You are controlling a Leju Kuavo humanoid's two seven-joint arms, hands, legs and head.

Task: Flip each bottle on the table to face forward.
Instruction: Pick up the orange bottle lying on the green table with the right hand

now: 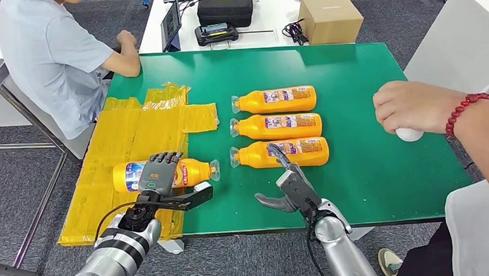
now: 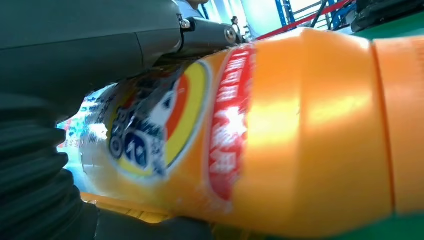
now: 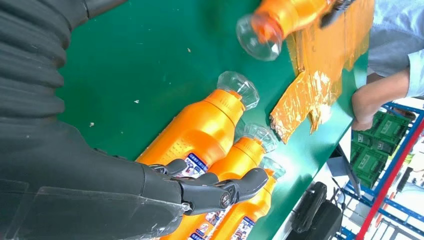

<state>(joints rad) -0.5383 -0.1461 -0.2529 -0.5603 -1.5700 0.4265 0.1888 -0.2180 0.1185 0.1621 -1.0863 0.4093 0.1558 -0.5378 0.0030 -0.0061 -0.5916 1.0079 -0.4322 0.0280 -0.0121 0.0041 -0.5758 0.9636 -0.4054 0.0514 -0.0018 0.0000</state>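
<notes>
the left hand (image 1: 158, 173) grips an orange bottle (image 1: 190, 172) lying on its side over the yellow sheet (image 1: 134, 128) at the left of the green table (image 1: 365, 75), its clear cap pointing right; the left wrist view shows its label close up under the fingers. the right hand (image 1: 289, 180) hangs open above the near edge, fingers apart, holding nothing. three more bottles (image 1: 278, 100) lie in a row mid-table, caps left. a person's hand (image 1: 411, 106) rests on a white object at the right.
</notes>
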